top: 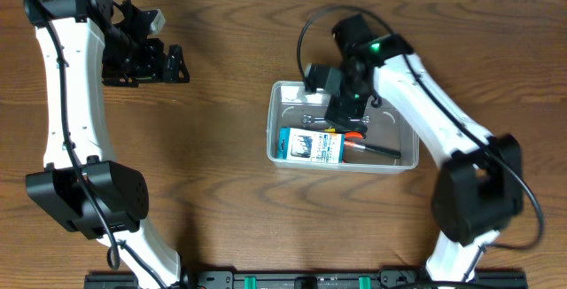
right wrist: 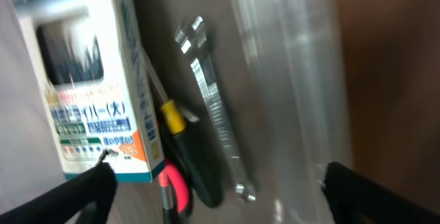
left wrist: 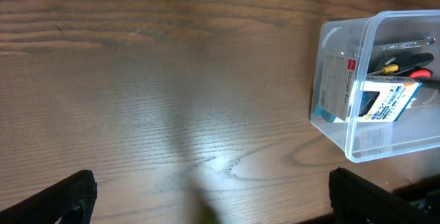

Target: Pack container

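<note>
The container (top: 274,129) is a clear plastic bin right of the table's centre. Inside it lie a blue-and-white card pack (top: 310,144), a silver wrench (right wrist: 213,107) and a black-handled tool (right wrist: 192,162) with a yellow band, with a red handle (right wrist: 176,186) beside it. My right gripper (top: 344,110) hangs open just over the bin's inside. In its wrist view the fingers stand wide apart, with nothing held between them (right wrist: 220,196). My left gripper (top: 180,64) is open over bare wood at the far left. From its wrist view (left wrist: 213,203) the container (left wrist: 364,138) shows at the right.
The wooden table (top: 213,174) surrounds the bin on all sides. A black rail (top: 292,280) runs along the front edge. The right arm (top: 425,103) reaches over the bin's back right corner.
</note>
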`<action>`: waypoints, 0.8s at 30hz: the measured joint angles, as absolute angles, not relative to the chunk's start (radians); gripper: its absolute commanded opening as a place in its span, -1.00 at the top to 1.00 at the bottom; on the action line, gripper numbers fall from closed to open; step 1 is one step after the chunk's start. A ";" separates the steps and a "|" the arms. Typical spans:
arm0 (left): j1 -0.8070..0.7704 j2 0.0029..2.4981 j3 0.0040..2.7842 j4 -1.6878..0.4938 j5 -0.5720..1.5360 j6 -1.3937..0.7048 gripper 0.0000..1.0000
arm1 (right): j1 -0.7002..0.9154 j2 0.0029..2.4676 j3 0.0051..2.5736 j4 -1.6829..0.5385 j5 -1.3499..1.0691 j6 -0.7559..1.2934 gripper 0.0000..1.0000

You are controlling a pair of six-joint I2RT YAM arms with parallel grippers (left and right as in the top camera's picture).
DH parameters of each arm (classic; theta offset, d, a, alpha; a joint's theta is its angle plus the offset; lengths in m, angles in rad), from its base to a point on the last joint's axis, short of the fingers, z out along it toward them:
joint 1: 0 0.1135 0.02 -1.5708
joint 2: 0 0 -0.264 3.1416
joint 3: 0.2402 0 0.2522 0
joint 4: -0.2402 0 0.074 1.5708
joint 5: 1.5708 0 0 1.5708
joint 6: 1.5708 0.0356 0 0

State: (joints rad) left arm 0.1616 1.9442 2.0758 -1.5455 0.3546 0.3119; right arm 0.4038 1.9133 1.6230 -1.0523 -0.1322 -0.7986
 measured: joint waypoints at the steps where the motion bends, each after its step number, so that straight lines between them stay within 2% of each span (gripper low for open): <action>1: 0.162 1.944 2.076 -1.546 0.355 0.312 -0.96 | 0.403 1.889 1.631 -1.051 -0.131 -0.778 -0.99; 8: 0.162 1.944 2.076 -1.546 0.355 0.312 -0.96 | 0.384 1.562 1.674 -1.050 -0.060 -0.538 -0.99; 16: 0.162 1.944 2.076 -1.546 0.355 0.312 -0.96 | 0.274 1.221 1.684 -1.131 0.076 -0.227 -0.99; 24: 0.162 1.944 2.076 -1.546 0.355 0.312 -0.96 | 0.198 0.995 1.621 -1.267 0.171 -0.061 -0.98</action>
